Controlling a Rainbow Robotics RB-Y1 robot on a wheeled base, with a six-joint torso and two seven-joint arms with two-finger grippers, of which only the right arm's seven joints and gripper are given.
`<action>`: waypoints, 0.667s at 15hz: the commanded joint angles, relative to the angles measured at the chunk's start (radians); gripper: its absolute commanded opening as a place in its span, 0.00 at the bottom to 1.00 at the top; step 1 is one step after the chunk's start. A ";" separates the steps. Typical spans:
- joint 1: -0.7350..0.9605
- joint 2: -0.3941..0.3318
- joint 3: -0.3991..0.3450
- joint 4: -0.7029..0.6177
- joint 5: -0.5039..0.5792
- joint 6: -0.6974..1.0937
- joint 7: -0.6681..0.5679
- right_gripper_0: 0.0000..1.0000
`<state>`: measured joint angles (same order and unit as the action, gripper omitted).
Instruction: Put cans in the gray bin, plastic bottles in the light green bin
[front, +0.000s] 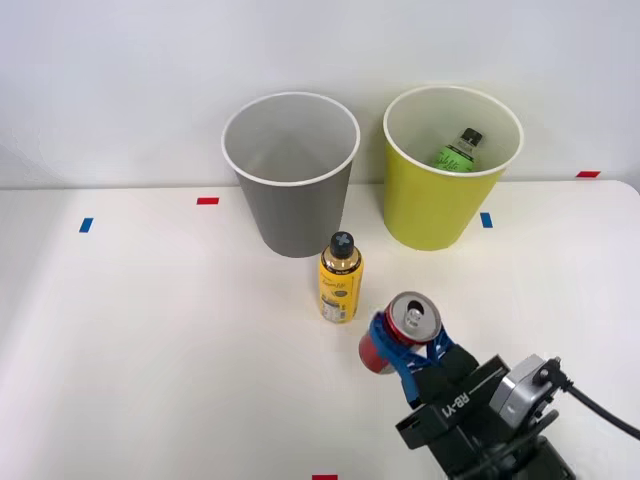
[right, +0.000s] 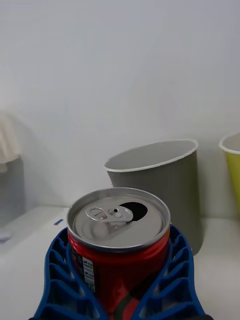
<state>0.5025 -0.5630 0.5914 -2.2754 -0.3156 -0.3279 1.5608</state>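
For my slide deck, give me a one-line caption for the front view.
Right gripper holds the red can near the gray bin and light green bin.

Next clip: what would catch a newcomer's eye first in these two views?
First, the red can with its opened silver top, clasped between the blue ribbed fingers of the right claw at the table's near right. Behind it stand the gray bin and, to its right, the light green bin with a green-labelled bottle inside. A yellow black-capped bottle stands upright just in front of the gray bin.
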 joint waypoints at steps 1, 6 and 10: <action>-0.070 0.045 -0.054 -0.170 -0.079 0.230 -0.004 0.00; -0.309 0.207 -0.174 -0.181 -0.189 0.501 -0.008 0.00; -0.544 0.314 -0.259 -0.075 -0.275 0.652 -0.008 0.00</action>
<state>0.0526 -0.2929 0.3564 -2.4327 -0.5479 0.3280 1.5516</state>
